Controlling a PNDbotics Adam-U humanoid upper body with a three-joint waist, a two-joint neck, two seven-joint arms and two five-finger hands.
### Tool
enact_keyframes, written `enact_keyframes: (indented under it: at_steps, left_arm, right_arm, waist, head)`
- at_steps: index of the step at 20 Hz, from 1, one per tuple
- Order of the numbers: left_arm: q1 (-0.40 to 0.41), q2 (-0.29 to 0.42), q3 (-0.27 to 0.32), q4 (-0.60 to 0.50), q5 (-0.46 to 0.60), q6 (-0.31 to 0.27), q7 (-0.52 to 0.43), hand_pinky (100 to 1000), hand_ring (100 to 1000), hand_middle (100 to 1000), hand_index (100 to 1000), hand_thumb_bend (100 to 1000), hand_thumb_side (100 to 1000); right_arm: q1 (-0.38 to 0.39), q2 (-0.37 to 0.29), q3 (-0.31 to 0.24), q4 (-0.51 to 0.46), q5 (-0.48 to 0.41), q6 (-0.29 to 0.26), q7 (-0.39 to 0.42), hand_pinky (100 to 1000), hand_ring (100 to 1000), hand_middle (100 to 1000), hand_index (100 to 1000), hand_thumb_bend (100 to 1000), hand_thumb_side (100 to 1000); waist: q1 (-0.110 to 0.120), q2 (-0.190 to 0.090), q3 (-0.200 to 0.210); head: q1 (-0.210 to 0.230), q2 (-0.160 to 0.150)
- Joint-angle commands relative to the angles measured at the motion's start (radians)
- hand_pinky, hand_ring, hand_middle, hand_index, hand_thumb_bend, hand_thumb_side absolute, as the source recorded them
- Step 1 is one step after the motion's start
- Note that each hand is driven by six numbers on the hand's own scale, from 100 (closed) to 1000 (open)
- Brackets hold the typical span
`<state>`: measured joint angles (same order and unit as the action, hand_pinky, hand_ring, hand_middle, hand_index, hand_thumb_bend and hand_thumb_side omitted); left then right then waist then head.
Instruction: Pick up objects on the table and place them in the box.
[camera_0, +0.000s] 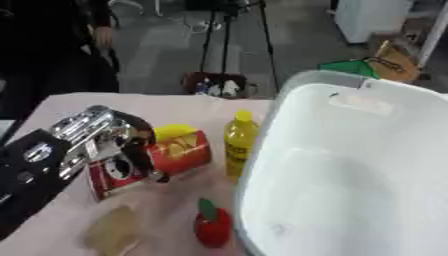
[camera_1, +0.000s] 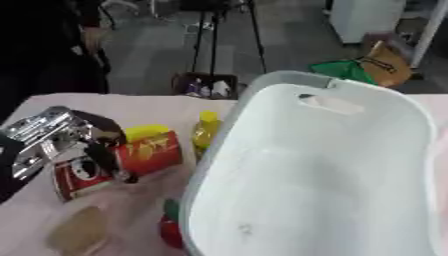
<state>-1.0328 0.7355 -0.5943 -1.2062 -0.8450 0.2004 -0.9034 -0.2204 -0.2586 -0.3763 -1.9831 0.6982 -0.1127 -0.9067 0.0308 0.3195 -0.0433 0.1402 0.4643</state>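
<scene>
Black and silver, the left hand (camera_0: 105, 137) curls its fingers round a red chip can (camera_0: 153, 162), lying on the pink table (camera_0: 52, 235). Beside it stand a yellow bottle (camera_0: 239, 142) and a red apple-like thing (camera_0: 213, 226), both against the white box (camera_1: 394, 165), which looks empty inside.

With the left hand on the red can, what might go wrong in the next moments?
1. The left hand has fingers curled over the red cylindrical snack can, which lies on its side; it may roll or slip out during the lift.
2. The yellow plastic bottle stands upright right beside the can and against the large white plastic box; swinging the can over may topple it.
</scene>
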Motion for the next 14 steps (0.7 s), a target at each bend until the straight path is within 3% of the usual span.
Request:
enact_keyframes:
  at_steps: [1, 11, 14]
  left_arm:
    - [-0.026, 0.047, 0.029, -0.012, -0.011, 0.001, -0.004, 671, 612, 520, 676, 310, 723]
    - [-0.021, 0.082, 0.077, -0.076, -0.014, 0.039, -0.004, 661, 606, 517, 673, 279, 760]
    - [-0.032, 0.089, 0.092, -0.094, -0.017, 0.048, -0.004, 659, 604, 520, 671, 310, 743]
  right_arm:
    - [-0.007, -0.027, -0.007, -0.017, -0.001, -0.002, 0.0, 717, 535, 553, 694, 100, 708]
    - [-0.005, -0.03, -0.009, -0.017, -0.002, -0.002, 0.0, 716, 537, 554, 694, 100, 709]
    - [-0.003, -0.033, -0.009, -0.017, -0.002, -0.001, 0.0, 716, 538, 554, 694, 100, 708]
  waist:
    - [0.0, -0.027, 0.001]
    - [-0.003, -0.034, 0.004]
    - [-0.003, -0.039, 0.004]
  head:
    - [0.0, -0.011]
    - [0.001, -0.011]
    - [0.002, -0.01]
